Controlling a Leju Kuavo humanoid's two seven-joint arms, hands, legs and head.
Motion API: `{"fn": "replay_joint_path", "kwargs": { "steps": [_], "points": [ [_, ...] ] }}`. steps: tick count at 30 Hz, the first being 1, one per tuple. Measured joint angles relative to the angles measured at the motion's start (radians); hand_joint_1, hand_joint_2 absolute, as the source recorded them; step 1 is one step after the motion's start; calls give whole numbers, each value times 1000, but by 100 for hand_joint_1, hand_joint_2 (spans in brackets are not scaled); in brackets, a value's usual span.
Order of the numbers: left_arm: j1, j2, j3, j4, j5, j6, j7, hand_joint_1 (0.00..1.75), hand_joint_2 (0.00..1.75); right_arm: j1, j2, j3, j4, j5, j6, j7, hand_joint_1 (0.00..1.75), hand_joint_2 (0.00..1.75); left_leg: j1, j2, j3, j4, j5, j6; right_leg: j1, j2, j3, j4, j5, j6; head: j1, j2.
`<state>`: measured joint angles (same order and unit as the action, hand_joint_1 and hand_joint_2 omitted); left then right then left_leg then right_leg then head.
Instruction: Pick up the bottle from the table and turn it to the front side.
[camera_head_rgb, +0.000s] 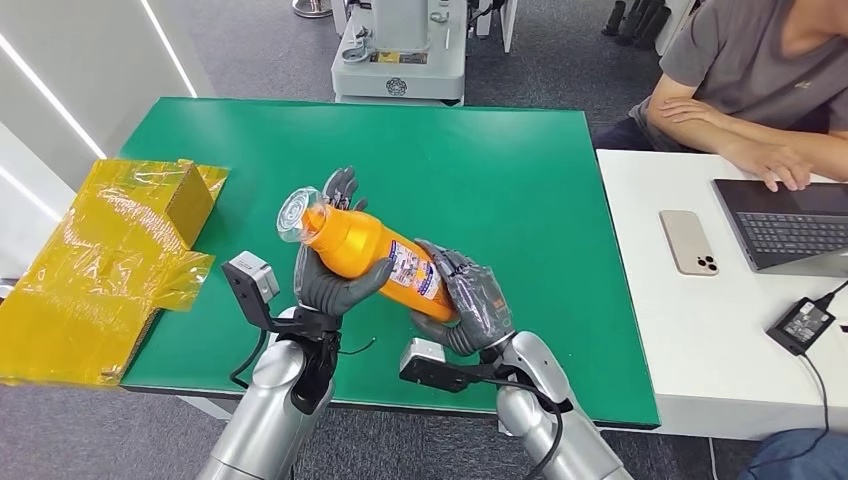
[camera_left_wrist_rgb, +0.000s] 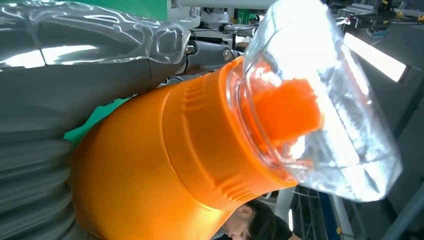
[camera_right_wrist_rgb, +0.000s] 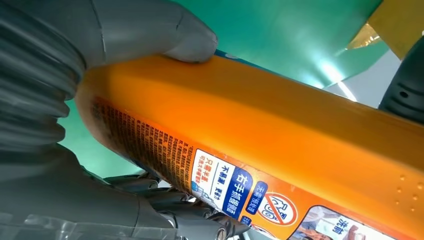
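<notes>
**Above the green table: bottle held up in 2 hands**

Over the near part of the green table (camera_head_rgb: 500, 150), the orange bottle (camera_head_rgb: 365, 245) lies tilted in the air, clear cap (camera_head_rgb: 297, 215) toward the yellow wrapped box (camera_head_rgb: 110, 250). The open left hand (camera_head_rgb: 335, 275) supports the neck end, the right hand (camera_head_rgb: 470, 300) cups the base, closed on it. Plenty of bare green beyond. A person (camera_head_rgb: 760, 70) sits at the white desk (camera_head_rgb: 690, 320) with a phone (camera_head_rgb: 688, 241) and laptop (camera_head_rgb: 790, 222). Label text is mostly visible between the hands.
</notes>
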<state>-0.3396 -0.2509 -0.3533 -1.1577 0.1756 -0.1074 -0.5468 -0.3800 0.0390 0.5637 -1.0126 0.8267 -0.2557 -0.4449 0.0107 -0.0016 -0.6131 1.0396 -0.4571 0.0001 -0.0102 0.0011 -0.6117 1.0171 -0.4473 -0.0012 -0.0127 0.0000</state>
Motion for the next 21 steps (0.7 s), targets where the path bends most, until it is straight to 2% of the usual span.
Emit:
{"fn": "replay_joint_path", "kwargs": {
  "steps": [16,20,21],
  "points": [
    [4,-2,18,2,21,-17,17,2,175,-12,-7,8,57,43,50,47,175,175,0,0,0,0,0,0,0,0,0,0,0,0,0,0],
    [5,-2,21,2,20,-19,16,172,175,-12,-8,8,64,45,60,48,175,175,0,0,0,0,0,0,0,0,0,0,0,0,0,0],
    [5,-2,21,2,19,-22,15,175,175,-12,-8,8,67,45,61,48,175,175,0,0,0,0,0,0,0,0,0,0,0,0,0,0]
  ]
}}
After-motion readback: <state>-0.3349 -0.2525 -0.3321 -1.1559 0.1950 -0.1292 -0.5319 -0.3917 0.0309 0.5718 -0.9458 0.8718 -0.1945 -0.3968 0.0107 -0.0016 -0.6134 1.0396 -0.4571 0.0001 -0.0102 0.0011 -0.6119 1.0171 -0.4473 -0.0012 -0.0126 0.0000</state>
